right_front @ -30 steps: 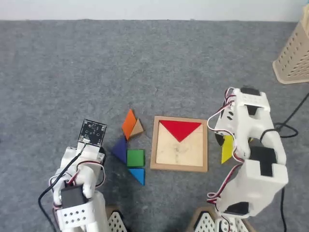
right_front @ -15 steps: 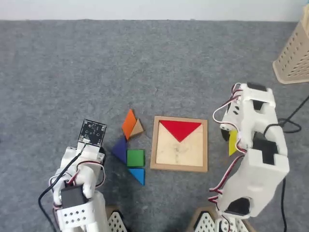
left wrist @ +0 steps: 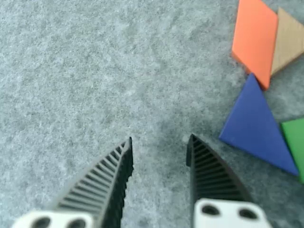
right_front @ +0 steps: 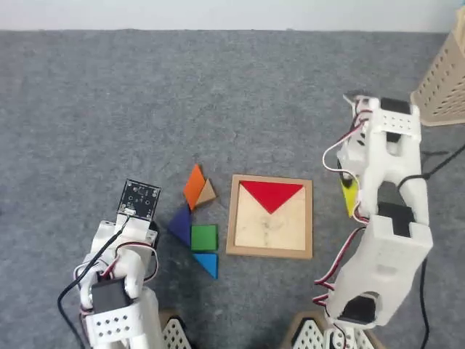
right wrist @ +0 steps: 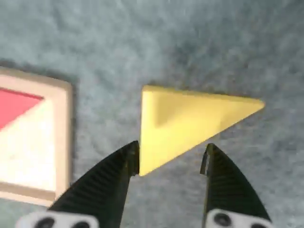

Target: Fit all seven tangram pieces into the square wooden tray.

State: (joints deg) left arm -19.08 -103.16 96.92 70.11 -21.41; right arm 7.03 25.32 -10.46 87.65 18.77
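High view: the square wooden tray [right_front: 269, 252] holds a red triangle [right_front: 271, 195] against its far edge; a yellow triangle [right_front: 349, 196] lies on the carpet [right_front: 145, 94] just off the tray's right edge

Left wrist view: the left gripper [left wrist: 159, 147] is part open over carpet, holding nothing

Right wrist view: the right gripper [right wrist: 171, 152] gapes, grasping nothing, tips at the yellow triangle's edge

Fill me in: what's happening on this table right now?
Two arms are working a tangram. The red triangle sits in the square wooden tray. The right gripper is open over the yellow triangle, which lies on the grey carpet beside the tray. The left gripper is open over bare carpet near the dark blue triangle, orange parallelogram, tan triangle, green square and light blue triangle.
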